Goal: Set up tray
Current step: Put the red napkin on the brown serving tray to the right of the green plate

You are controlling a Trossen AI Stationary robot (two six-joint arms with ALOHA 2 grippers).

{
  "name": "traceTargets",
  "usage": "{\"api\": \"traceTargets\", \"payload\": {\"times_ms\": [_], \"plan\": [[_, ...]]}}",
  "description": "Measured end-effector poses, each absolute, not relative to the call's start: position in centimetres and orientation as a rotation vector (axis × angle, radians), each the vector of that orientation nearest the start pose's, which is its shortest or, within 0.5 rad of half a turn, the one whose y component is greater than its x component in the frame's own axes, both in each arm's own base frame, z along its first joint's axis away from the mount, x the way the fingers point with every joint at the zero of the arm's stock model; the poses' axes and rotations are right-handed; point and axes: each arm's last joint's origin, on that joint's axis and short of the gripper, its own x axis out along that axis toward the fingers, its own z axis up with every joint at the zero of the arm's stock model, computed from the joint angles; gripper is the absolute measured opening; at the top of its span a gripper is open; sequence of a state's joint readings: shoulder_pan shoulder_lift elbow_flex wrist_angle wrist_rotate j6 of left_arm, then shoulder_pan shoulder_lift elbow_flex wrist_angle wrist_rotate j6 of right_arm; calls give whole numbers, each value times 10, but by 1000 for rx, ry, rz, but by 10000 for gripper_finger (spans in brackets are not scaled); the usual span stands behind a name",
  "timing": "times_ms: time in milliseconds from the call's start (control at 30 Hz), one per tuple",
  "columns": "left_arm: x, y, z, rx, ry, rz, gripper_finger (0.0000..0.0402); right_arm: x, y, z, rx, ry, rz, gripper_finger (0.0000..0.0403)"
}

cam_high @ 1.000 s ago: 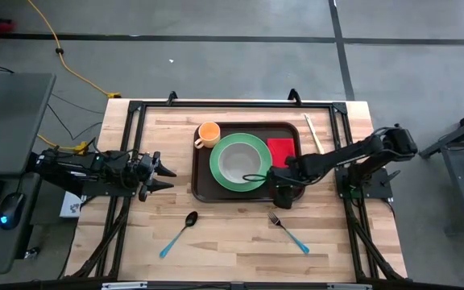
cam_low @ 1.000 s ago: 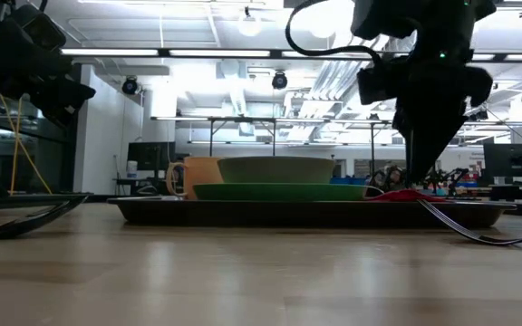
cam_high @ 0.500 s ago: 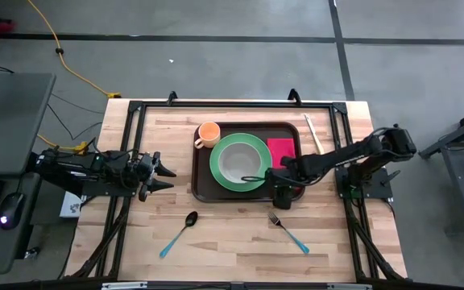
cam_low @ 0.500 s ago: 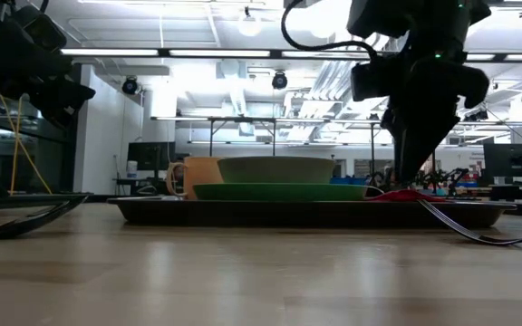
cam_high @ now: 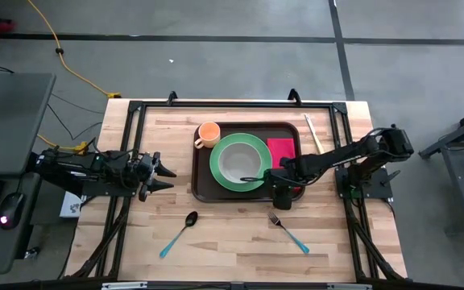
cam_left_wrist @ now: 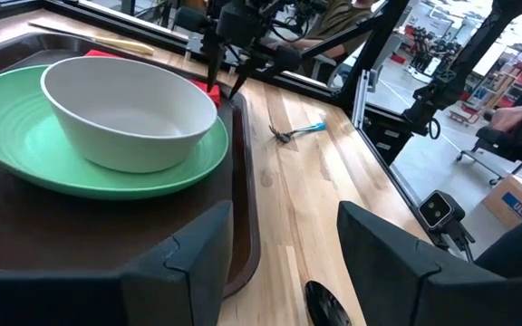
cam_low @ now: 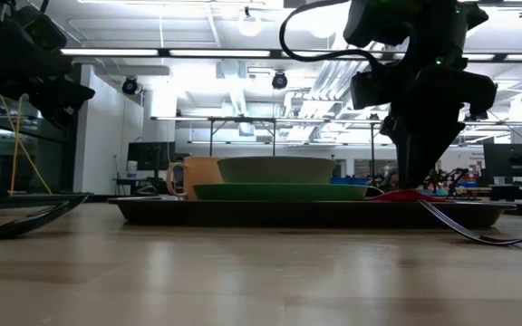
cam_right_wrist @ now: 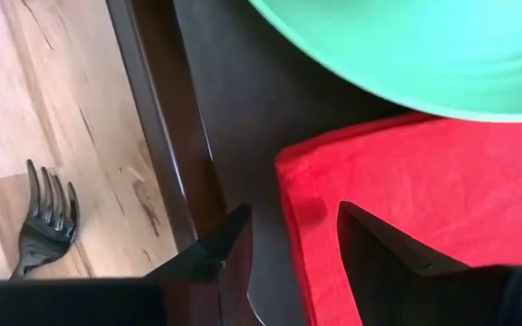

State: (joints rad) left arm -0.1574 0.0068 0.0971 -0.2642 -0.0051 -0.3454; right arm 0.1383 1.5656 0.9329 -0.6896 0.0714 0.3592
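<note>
Right wrist view: right end effector hangs spread above the tray, directly over the red napkin edge, pinching nothing; fork lies beside it on the counter; step in hand appears napkin placement; next move likely calls for fetching the fork; left end effector waits spread, well apart.

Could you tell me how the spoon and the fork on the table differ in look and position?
The spoon lies toward the left arm's side, the fork toward the right arm's. The spoon's dark bowl is rounded; the fork's dark head has tines. Both have light blue handles and lie on bare wood outside the tray.
</note>
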Motion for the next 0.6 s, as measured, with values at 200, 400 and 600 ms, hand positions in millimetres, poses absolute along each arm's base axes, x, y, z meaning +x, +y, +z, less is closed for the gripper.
{"api": "traceTargets", "payload": {"times_ms": [200, 400, 600], "plan": [[89, -14, 170, -329, 198, -121, 230, 274, 36, 172, 160, 1330, -171, 140], [89, -14, 170, -325, 198, -122, 230, 278, 37, 157, 150, 1394, -153, 140], [89, -14, 170, -326, 199, -122, 230, 279, 36, 151, 120, 1405, -189, 140]]}}
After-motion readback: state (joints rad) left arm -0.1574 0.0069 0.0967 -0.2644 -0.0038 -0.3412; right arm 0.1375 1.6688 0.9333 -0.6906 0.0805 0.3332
